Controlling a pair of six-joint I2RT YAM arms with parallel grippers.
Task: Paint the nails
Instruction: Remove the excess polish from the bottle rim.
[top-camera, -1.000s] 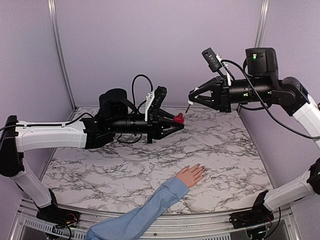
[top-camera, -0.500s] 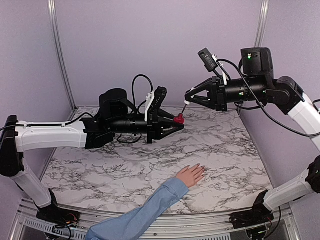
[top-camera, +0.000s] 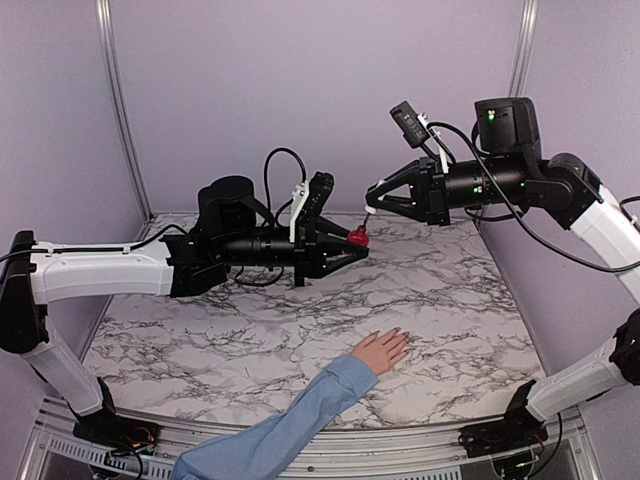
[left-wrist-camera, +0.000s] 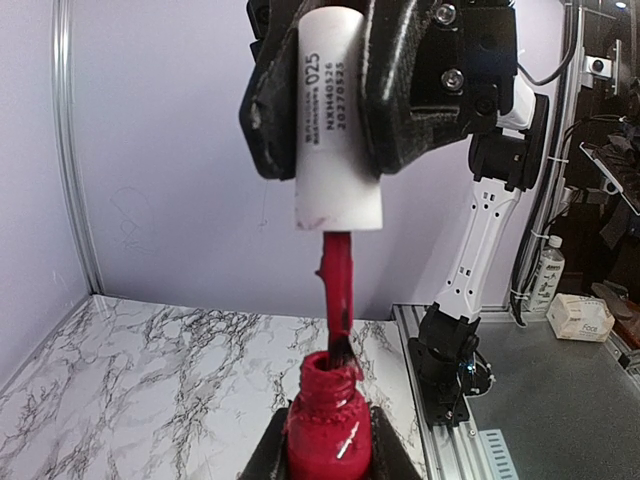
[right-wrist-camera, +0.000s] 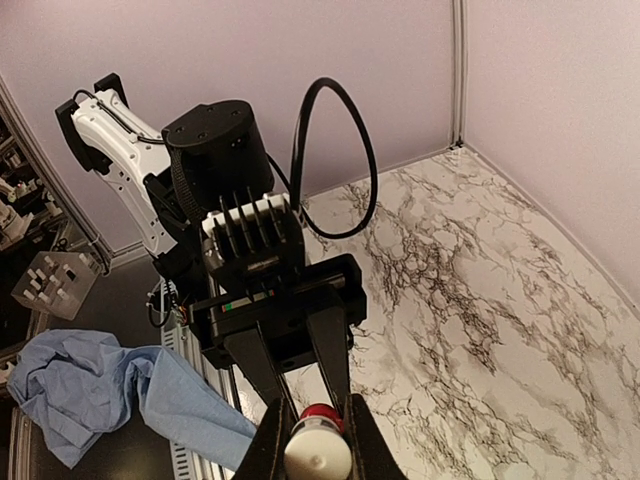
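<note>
1. Red polish fills a small bottle (left-wrist-camera: 328, 445), open at the top, which the left tool (top-camera: 350, 243) has clamped between its two fingers, well above the surface (top-camera: 200, 340).
2. The left tool's fingers are closed only as far as the bottle's sides allow. In the left wrist view the bottle stands upright.
3. The right tool (top-camera: 372, 200) is pinched tight on a white cap (left-wrist-camera: 338, 120), a plain cylinder with small black print. The brush (left-wrist-camera: 335, 290) points down from it.
4. The brush stem is coated red and its dark tip sits at the bottle's mouth. Whether it dips below the rim I cannot tell.
5. The two tools meet nose to nose in mid-air over the far middle of the marbled surface, the right one slightly higher.
6. A hand (top-camera: 381, 350) lies flat, palm down, on the near part of the surface. Its fingers point towards the far right, and a light blue sleeve (top-camera: 290, 425) runs back to the near edge.
7. The nails (top-camera: 403, 336) sit at those fingertips, too small from above to judge their colour. They are well apart from both tools and far below them.
8. A black cable (top-camera: 285, 165) loops up over the left arm's wrist.
9. In the right wrist view the crumpled blue sleeve runs off the surface, nearer than the left arm's base.
</note>
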